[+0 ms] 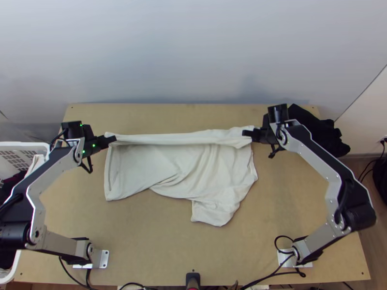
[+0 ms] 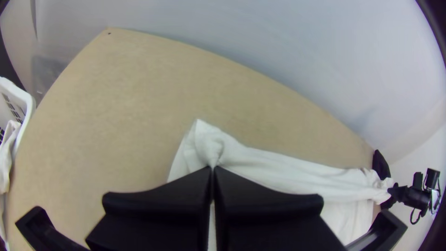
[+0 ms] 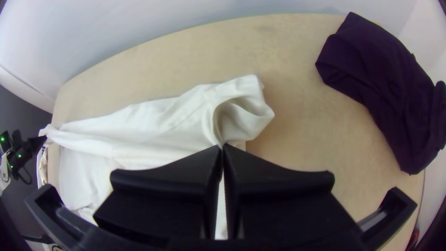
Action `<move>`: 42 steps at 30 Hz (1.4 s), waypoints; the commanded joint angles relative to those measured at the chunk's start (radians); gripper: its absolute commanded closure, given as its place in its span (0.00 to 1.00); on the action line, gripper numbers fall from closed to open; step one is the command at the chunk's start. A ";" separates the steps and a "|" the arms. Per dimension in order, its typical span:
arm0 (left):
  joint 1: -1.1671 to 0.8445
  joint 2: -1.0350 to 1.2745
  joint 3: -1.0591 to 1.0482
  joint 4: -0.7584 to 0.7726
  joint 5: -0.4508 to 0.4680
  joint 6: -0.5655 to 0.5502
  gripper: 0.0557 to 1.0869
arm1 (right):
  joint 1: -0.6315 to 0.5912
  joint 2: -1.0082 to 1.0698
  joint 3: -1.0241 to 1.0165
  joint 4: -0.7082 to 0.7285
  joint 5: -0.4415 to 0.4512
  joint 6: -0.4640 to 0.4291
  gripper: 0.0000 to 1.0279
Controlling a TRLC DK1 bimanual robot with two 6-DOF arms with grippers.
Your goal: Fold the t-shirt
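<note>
In the top view, my left gripper (image 1: 112,139) is at the upper left corner of the white t-shirt (image 1: 179,169), and my right gripper (image 1: 246,133) is at its upper right end. The far edge is drawn taut between them as a raised, folded band; below it the cloth lies on the table with creases, one part sticking out toward the near edge. In the left wrist view, my left gripper (image 2: 213,169) is shut on the gathered cloth (image 2: 278,169). My right gripper (image 3: 222,148) pinches the t-shirt (image 3: 153,125) beside a loose curled flap in the right wrist view.
A dark bunched cloth (image 1: 317,130) lies at the table's far right corner. A white basket (image 1: 19,145) holding clothes stands at the left side. Bare wood of the table (image 1: 159,241) shows between the t-shirt and the near edge.
</note>
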 commanded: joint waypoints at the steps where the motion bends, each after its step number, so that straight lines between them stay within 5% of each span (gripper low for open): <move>1: 0.015 -0.076 -0.093 -0.025 0.020 0.023 0.96 | 0.007 -0.092 -0.126 0.000 -0.005 -0.003 0.97; 21: 0.011 -0.168 -0.260 -0.048 0.026 0.075 0.96 | 0.018 -0.184 -0.327 0.042 -0.003 -0.015 0.96; 23: 0.012 -0.171 -0.265 -0.048 0.026 0.072 0.95 | 0.016 -0.195 -0.334 0.054 -0.003 -0.012 0.79; 25: 0.014 -0.184 -0.257 -0.057 0.026 0.057 0.74 | 0.007 -0.217 -0.341 0.062 0.000 0.008 0.47; 27: 0.015 -0.198 -0.234 -0.105 0.026 0.018 0.31 | -0.007 -0.221 -0.340 0.065 0.000 0.045 0.11; 28: 0.015 -0.197 -0.213 -0.141 0.026 0.008 0.08 | -0.013 -0.224 -0.335 0.065 -0.002 0.052 0.04; 35: 0.006 -0.232 -0.067 -0.399 0.074 0.001 0.05 | -0.013 -0.316 -0.304 0.028 0.000 0.071 0.04; 39: 0.006 -0.244 -0.007 -0.652 0.101 0.100 0.05 | -0.014 -0.388 -0.275 -0.041 0.000 0.086 0.04; 42: -0.003 -0.292 -0.047 -0.701 0.100 0.161 0.05 | -0.005 -0.433 -0.249 -0.099 -0.002 0.104 0.04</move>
